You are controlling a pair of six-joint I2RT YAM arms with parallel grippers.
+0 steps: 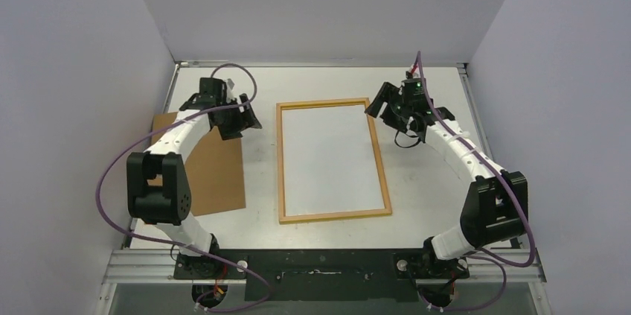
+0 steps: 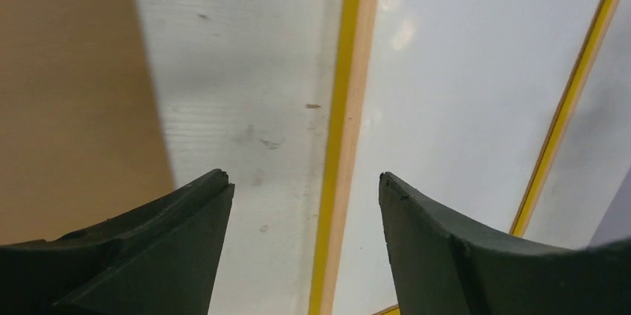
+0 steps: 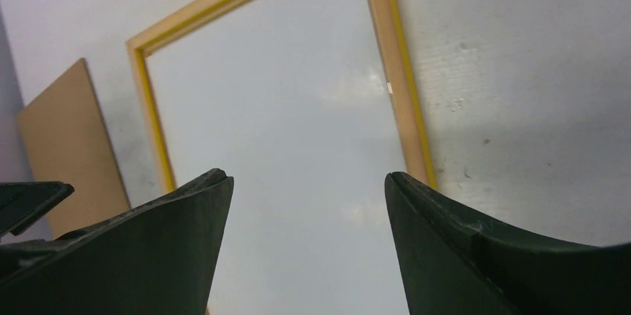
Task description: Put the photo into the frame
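Left pincer (image 2: 303,181) wide, seemingly beside frame (image 2: 338,129)

Left claw (image 2: 301,181): dark fingers stood spread, nothing between them. Frame (image 2: 338,144): yellow-and-wood rail ran near to far beyond the gap; second rail lay at right. Brown board (image 2: 74,91): lay left on the scuffed white table (image 2: 238,69).

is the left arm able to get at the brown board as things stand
Probably yes. The brown board lies flat with nothing on it beside the left gripper, whose jaws stand open and empty. Its flat edge may be hard to pinch.
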